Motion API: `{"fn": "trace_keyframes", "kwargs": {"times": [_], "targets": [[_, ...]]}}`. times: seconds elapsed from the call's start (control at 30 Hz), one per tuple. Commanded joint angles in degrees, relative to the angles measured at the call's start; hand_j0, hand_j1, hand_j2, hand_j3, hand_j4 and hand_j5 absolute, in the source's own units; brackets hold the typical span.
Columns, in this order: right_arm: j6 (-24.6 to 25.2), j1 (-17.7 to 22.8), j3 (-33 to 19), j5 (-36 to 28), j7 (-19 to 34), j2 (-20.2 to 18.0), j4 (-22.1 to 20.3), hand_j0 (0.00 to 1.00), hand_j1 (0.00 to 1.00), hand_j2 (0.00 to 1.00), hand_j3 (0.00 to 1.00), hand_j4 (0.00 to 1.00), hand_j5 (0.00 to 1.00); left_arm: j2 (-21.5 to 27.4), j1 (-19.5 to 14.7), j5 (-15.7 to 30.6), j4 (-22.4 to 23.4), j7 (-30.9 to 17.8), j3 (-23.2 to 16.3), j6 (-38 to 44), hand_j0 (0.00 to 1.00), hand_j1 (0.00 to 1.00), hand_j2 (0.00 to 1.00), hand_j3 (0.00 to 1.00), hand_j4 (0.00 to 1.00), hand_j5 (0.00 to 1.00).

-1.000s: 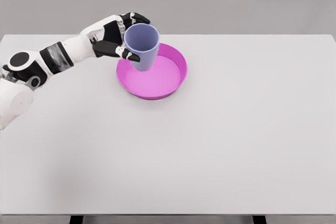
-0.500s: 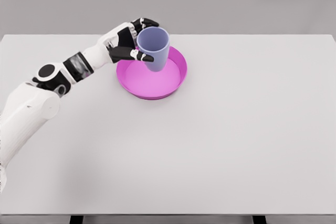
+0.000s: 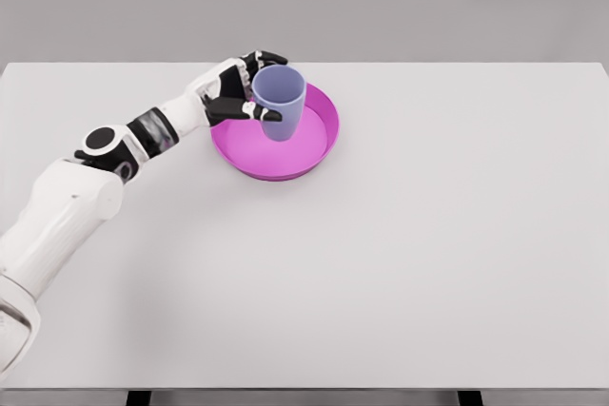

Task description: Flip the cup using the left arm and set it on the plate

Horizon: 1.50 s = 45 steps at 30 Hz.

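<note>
Left hand point(image 3: 238, 92) around upright cup point(image 3: 279, 102)

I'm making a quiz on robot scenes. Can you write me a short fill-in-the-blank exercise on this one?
1. The cup is held by the ____ hand.
2. The cup's opening faces ____.
3. The plate is ____ in colour.

Missing words: left; up; pink

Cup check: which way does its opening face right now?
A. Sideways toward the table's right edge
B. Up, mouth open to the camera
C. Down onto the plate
B: the cup shows its open rim and hollow inside, gripped by the left robot hand over the plate.
</note>
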Motion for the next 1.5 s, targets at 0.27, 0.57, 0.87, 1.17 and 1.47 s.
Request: {"fn": "trace_keyframes", "kwargs": {"times": [0.27,0.57,0.87,1.17,1.47], "targets": [[0.00,0.00,0.00,-0.01,-0.06,-0.01,0.01,1.00,1.00,1.00,1.00,1.00,1.00,-1.45,-0.44,-2.40,3.84,0.01,0.41,0.10,0.46,0.46,0.46,0.46,0.46,0.46],[0.00,0.00,0.00,-0.01,0.03,-0.01,0.01,1.00,1.00,1.00,1.00,1.00,1.00,-1.10,-0.35,-2.40,3.05,0.01,0.32,0.01,0.80,0.80,0.80,0.80,0.80,0.80],[0.00,0.00,0.00,-0.01,0.03,-0.01,0.01,1.00,1.00,1.00,1.00,1.00,1.00,-0.75,-0.35,-2.40,3.05,0.01,0.06,0.01,0.90,0.90,0.90,0.90,0.90,0.90],[0.00,0.00,0.00,-0.01,0.03,-0.01,0.01,1.00,1.00,1.00,1.00,1.00,1.00,-0.66,-0.35,-2.49,2.96,0.01,-0.47,0.45,1.00,1.00,1.00,1.00,1.00,1.00],[0.00,0.00,0.00,-0.01,-0.06,-0.01,0.01,1.00,1.00,1.00,1.00,1.00,1.00,0.13,-0.35,-2.40,3.05,0.01,0.15,0.54,1.00,1.00,1.00,1.00,1.00,1.00]]}}
